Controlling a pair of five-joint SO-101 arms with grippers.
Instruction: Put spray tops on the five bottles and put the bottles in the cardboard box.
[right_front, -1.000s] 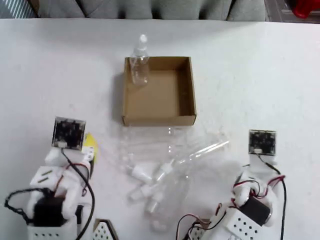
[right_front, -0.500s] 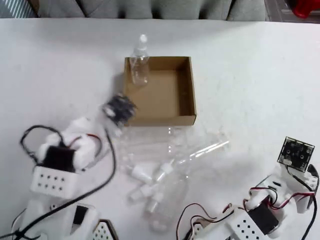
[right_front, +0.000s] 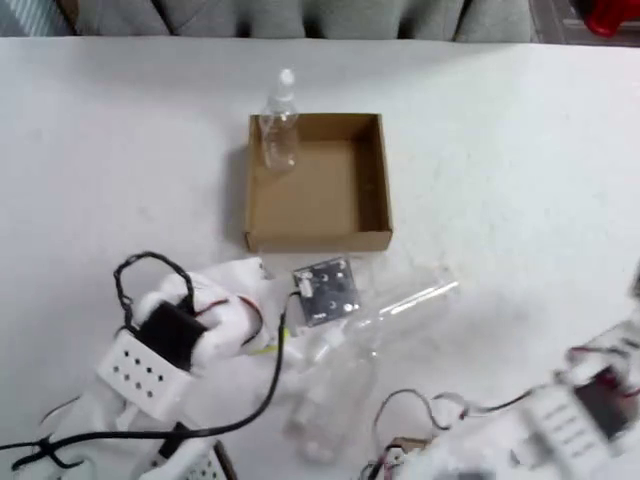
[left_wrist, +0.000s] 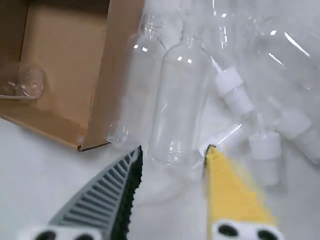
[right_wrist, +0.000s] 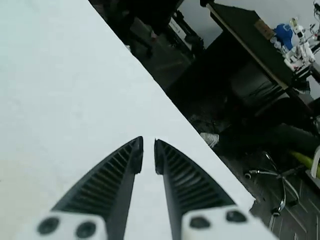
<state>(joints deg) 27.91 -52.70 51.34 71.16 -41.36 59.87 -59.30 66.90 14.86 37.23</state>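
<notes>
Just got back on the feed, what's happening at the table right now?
The left gripper is open over the clear bottles lying in front of the cardboard box, lined up with the base of one uncapped bottle. Loose spray tops lie beside it. One capped bottle leans in the box's far left corner. The right gripper is shut and empty near the table edge.
</notes>
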